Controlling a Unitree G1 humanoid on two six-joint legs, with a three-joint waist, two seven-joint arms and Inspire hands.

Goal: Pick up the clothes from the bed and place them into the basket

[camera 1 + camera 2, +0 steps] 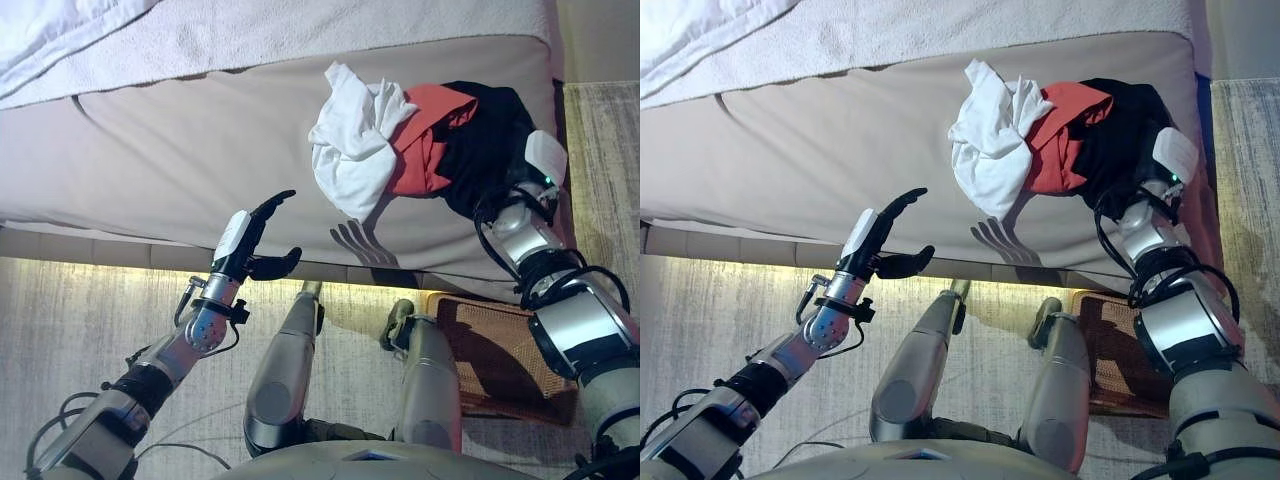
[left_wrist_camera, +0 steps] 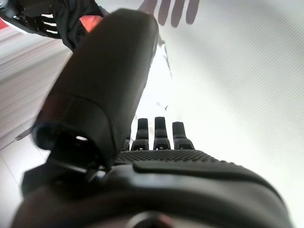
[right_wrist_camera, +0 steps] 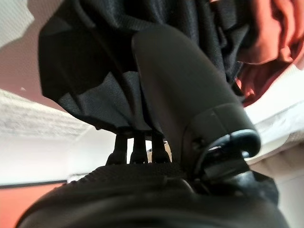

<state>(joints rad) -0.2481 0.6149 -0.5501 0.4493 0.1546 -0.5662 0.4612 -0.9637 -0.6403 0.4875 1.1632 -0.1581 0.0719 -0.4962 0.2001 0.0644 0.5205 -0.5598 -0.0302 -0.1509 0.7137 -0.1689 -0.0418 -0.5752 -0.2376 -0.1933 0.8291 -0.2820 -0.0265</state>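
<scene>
Since my right robot hand (image 1: 530,170) is buried in the black garment (image 1: 485,140), grip unreadable, the clothes lie rightward of my spread-fingered, empty left robot hand (image 1: 250,235).

Both arms are silver-grey metal with black ring joints. The left hand (image 1: 252,240) is dark, with a white cover along its back. The right hand (image 1: 540,165) is also dark and carries a rounded white cover. In the wrist views the palms show a fine dotted texture.
</scene>
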